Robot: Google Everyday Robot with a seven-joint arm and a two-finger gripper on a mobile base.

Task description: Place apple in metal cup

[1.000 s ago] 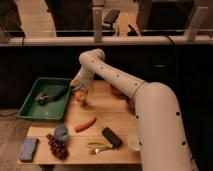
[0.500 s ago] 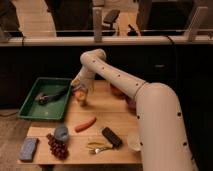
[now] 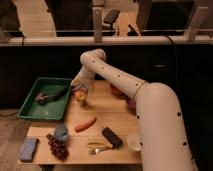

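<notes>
- Plainly, there is one apple (image 3: 80, 94). It sits right at the tip of the tool (image 3: 79, 90), at the far left edge of the desk (image 3: 120, 120).
- There is one tool, and I cannot tell whether it is clamped on the apple or apart.
- One green tray (image 3: 30, 107) lies just left of the tool.
- One carrot (image 3: 85, 124) lies below the tool, toward the camera.
- One blue-grey cup (image 3: 61, 132) and one grape bunch (image 3: 57, 146) lie further out.
- Against half a second ago, the tool and apple sit unchanged.
</notes>
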